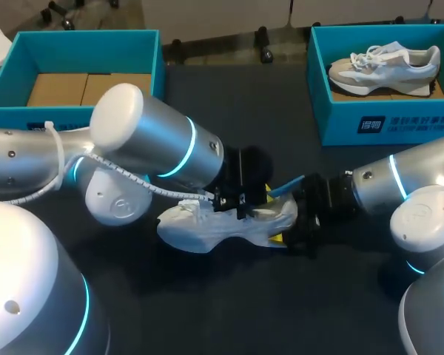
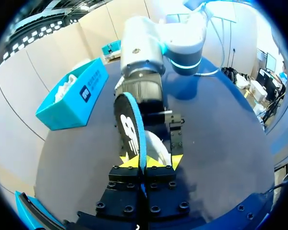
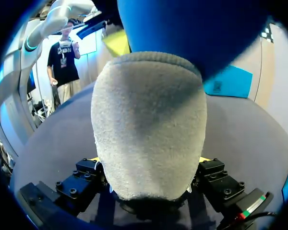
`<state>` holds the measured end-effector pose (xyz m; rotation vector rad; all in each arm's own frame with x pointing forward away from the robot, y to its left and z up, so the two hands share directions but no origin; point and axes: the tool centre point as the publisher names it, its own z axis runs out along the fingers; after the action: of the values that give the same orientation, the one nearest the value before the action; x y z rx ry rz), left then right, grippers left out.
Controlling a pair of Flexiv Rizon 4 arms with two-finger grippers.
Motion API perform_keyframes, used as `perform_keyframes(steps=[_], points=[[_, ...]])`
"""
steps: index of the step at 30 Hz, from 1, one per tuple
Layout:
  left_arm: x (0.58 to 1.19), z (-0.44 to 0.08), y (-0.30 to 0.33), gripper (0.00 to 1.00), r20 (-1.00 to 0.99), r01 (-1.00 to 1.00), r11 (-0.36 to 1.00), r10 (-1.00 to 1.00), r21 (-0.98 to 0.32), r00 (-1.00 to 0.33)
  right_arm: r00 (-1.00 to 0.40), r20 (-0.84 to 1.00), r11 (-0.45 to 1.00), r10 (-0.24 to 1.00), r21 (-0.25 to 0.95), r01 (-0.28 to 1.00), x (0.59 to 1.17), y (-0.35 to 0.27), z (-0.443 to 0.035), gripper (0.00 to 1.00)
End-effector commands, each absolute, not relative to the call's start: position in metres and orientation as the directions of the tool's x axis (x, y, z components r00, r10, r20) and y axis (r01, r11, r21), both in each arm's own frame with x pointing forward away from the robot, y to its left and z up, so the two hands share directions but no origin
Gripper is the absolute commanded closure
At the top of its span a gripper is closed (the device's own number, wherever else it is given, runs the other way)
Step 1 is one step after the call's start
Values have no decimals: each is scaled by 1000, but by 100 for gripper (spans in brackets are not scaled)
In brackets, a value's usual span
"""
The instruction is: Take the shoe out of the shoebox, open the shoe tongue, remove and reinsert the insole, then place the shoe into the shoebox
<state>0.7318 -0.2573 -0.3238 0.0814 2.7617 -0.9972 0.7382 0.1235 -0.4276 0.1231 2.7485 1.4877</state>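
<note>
Insole pinched on edge, shoe gripped at mid-table.
My left gripper (image 2: pixel 143 162) is pressed tight on the blue insole (image 2: pixel 132 124), which stands on edge over the white shoe (image 1: pixel 207 225). My right gripper (image 3: pixel 149 165) clamps the shoe's grey heel from both sides, well apart from the open teal shoebox (image 1: pixel 89 41).

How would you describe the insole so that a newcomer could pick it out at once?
At the middle of the dark table sits a white shoe. Just above it, pinched on edge between the left gripper's yellow tips, is the insole: a thin, flat slab, blue-edged with a black face, unlike the bulky white shoe.
</note>
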Motion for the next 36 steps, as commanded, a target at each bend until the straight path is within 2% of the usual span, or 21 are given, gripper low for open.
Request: perform_keyframes(steps=[1, 24, 36], points=[[727, -304, -246, 100, -209, 133, 753, -6, -644, -978, -997, 24, 547, 77, 835, 63, 738, 124, -429, 100], [736, -194, -284, 100, -247, 183, 607, -22, -773, -969, -997, 24, 547, 77, 835, 63, 738, 124, -429, 100], [737, -145, -310, 100, -201, 218, 597, 96, -772, -975, -997, 24, 547, 77, 835, 63, 738, 124, -429, 100]])
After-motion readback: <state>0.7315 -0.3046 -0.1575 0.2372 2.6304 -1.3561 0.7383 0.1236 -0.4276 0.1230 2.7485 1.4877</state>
